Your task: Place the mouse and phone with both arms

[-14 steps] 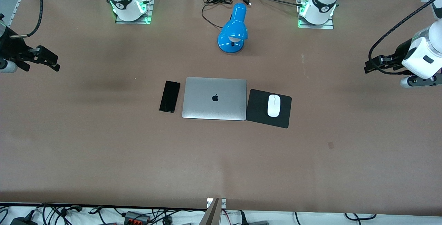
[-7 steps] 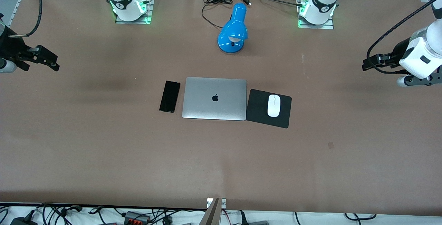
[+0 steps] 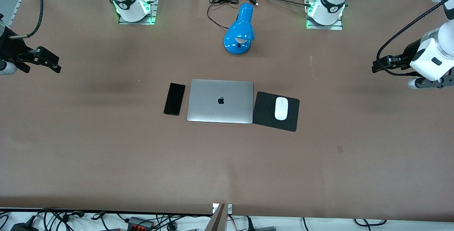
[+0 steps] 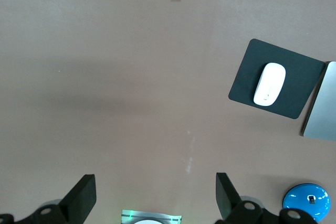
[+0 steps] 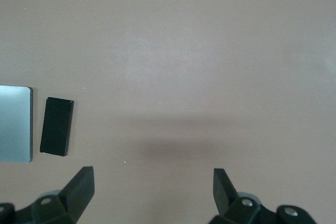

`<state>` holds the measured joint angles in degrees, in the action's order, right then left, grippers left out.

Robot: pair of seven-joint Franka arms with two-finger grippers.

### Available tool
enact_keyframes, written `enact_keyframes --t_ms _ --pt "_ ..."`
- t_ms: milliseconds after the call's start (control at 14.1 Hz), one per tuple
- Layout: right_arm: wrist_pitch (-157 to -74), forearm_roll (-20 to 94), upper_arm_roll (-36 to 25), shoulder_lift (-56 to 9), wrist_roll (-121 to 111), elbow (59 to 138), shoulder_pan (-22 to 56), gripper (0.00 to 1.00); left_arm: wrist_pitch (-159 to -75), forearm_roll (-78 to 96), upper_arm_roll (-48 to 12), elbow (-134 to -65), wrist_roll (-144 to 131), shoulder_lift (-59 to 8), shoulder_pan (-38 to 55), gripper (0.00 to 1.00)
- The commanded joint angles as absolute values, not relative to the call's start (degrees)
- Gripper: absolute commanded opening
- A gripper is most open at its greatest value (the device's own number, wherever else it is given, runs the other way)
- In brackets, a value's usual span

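Observation:
The white mouse [image 3: 281, 108] lies on a black square pad [image 3: 264, 112] beside a closed silver laptop [image 3: 220, 101], toward the left arm's end; it also shows in the left wrist view [image 4: 269, 84]. The black phone [image 3: 174, 98] lies flat beside the laptop toward the right arm's end; it also shows in the right wrist view [image 5: 56, 126]. My left gripper [image 3: 376, 67] is open and empty, high over the table's left-arm end [image 4: 156, 195]. My right gripper [image 3: 53, 64] is open and empty, high over the right-arm end [image 5: 153, 190].
A blue desk lamp [image 3: 240, 30] with a black cord [image 3: 220, 4] stands farther from the front camera than the laptop. The arm bases [image 3: 133, 5] [image 3: 324, 9] stand along the table's back edge. Brown table [image 3: 227, 167] surrounds the objects.
My left gripper has shifted a little toward the table's middle. The right gripper, mouse and phone have not moved.

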<state>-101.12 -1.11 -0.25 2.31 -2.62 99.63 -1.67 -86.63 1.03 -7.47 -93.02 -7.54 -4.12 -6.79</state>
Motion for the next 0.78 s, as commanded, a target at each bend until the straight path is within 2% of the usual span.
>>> enact_keyframes --t_ms 0,213,710 --pt "-100.3 0.2 -0.1 3.5 -3.3 99.8 -2.4 1.0 -85.6 2.6 -6.9 -91.8 -6.5 -4.6 -6.9 1.0" --pt "-97.2 1.1 0.1 3.9 -4.6 99.6 -2.3 1.0 -85.6 2.7 -6.9 -91.8 -6.5 -4.7 -6.9 1.0" --pt "-97.5 -0.9 0.1 4.7 -4.7 99.7 -2.2 1.0 -85.6 2.7 -6.9 -91.8 -6.5 -4.7 -7.3 1.0"
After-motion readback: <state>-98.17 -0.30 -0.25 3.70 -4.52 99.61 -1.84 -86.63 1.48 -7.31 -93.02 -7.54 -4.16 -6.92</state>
